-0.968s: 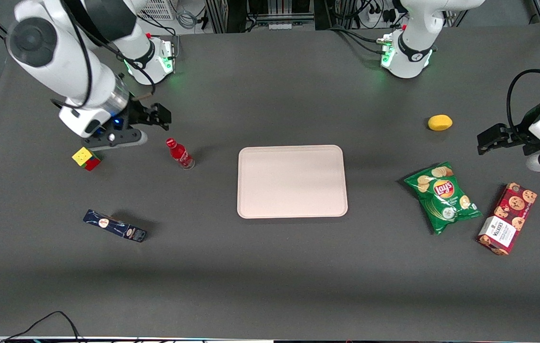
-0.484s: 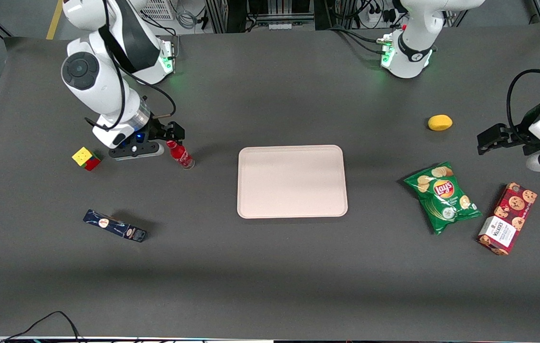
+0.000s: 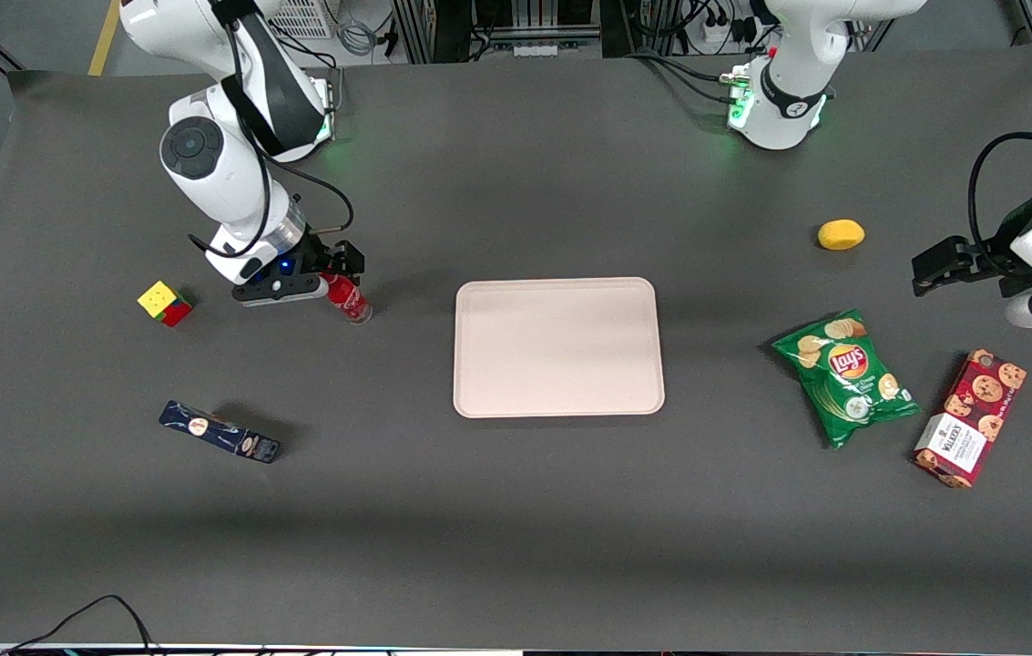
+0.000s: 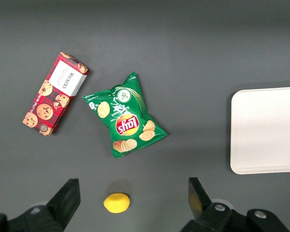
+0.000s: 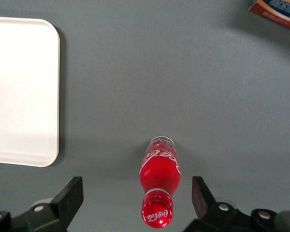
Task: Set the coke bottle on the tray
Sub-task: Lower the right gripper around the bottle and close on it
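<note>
The coke bottle (image 3: 352,302), slim and red with white script, stands upright on the dark table, beside the tray toward the working arm's end. My gripper (image 3: 340,270) hangs open right over its cap. In the right wrist view the bottle (image 5: 159,169) rises between the two spread fingers (image 5: 73,194), closer to one finger than the other and touching neither; the gripper (image 5: 137,197) holds nothing. The pale pinkish-beige tray (image 3: 558,347) lies flat mid-table, its rounded corner (image 5: 19,87) showing in the wrist view.
A colour cube (image 3: 165,302) sits beside the gripper, toward the working arm's end. A dark blue box (image 3: 219,432) lies nearer the front camera. A lemon (image 3: 841,234), a green chips bag (image 3: 846,375) and a red cookie box (image 3: 969,417) lie toward the parked arm's end.
The working arm has swung from near the colour cube toward the tray and come down, so the open gripper now straddles the bottle's top. The bottle has not moved.
</note>
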Controlling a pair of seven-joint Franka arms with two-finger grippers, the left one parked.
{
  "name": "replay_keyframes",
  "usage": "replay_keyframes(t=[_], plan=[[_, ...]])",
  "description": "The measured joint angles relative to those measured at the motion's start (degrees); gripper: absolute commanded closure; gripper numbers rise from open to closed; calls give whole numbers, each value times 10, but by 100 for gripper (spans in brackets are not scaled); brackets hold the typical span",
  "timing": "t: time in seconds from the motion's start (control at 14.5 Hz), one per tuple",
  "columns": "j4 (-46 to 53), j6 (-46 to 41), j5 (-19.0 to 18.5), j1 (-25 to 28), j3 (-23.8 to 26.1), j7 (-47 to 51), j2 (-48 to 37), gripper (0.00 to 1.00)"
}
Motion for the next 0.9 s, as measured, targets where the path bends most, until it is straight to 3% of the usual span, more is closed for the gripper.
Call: replay_keyframes(t=[0.9], plan=[[-48, 24, -25, 0, 2, -4, 0, 0]])
